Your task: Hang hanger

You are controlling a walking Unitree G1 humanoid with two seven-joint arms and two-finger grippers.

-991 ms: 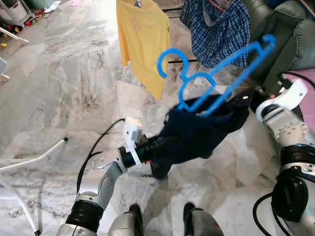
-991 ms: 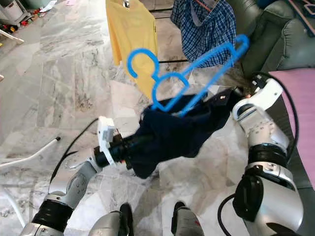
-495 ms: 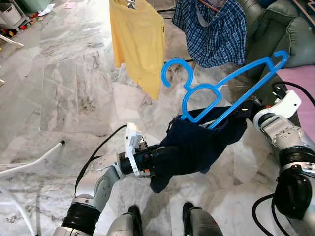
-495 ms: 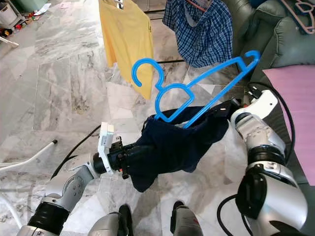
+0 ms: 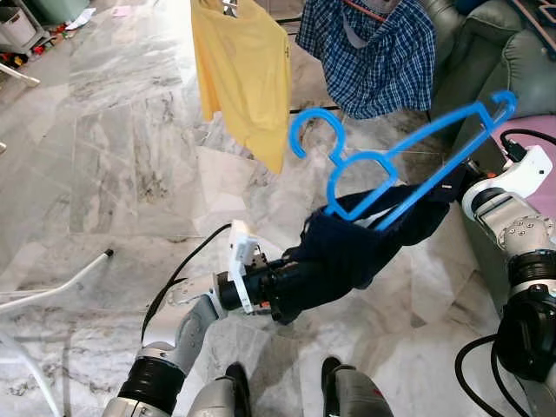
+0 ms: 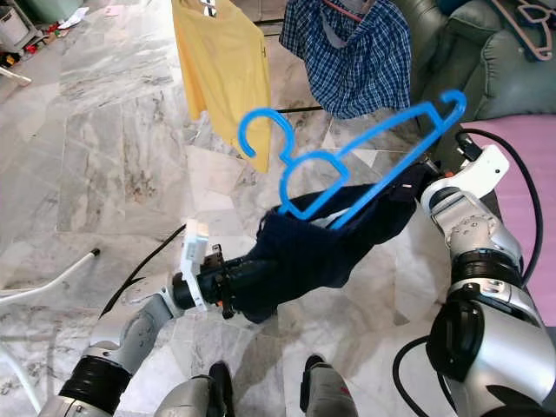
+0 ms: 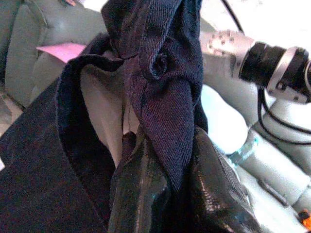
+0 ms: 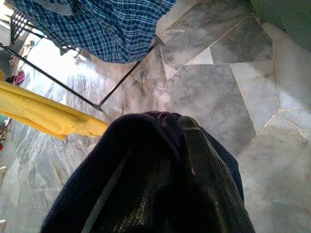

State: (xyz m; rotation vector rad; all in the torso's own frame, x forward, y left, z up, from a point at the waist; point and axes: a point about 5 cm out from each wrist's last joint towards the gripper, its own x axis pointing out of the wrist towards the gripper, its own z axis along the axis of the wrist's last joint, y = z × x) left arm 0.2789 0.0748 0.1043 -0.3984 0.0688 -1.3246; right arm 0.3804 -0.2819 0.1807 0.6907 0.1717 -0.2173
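- Since a second ago our blue hanger (image 5: 395,156) has shifted slightly right, its hook now a little farther from the yellow shirt (image 5: 243,74) far ahead.
- Left: our left gripper (image 5: 287,291) is buried in the dark garment (image 5: 365,243); open or closed, we cannot tell.
- Centre: the hanger sits above and between both grippers, threaded into the garment.
- Right: our right gripper (image 6: 421,178) is cloth-covered too; cannot tell.
- We judge the cloth should stay taut while we seat the hanger's shoulders.
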